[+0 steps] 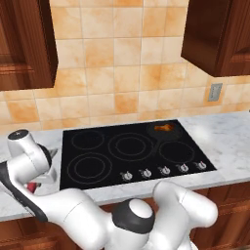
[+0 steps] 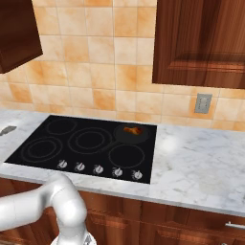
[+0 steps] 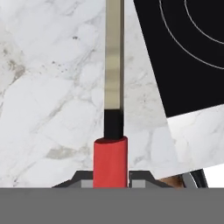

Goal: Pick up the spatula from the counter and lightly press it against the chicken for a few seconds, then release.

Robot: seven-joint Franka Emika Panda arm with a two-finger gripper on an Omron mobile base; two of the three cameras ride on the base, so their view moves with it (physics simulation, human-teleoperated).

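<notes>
The spatula [image 3: 113, 87] is pinched by its red handle between the jaws of the gripper [image 3: 110, 175], with its pale blade seen against the marble counter [image 3: 52, 87] beside the cooktop [image 3: 188, 52]. The chicken [image 1: 163, 128] is seen in a dark pan [image 2: 125, 138] on the rear right burner.

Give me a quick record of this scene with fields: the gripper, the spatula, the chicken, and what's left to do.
gripper: shut on the spatula, at its red handle
spatula: shaft points out over the marble counter, beside the cooktop
chicken: at the cooktop's rear right burner, far from the spatula
remaining: carry, press, release
</notes>
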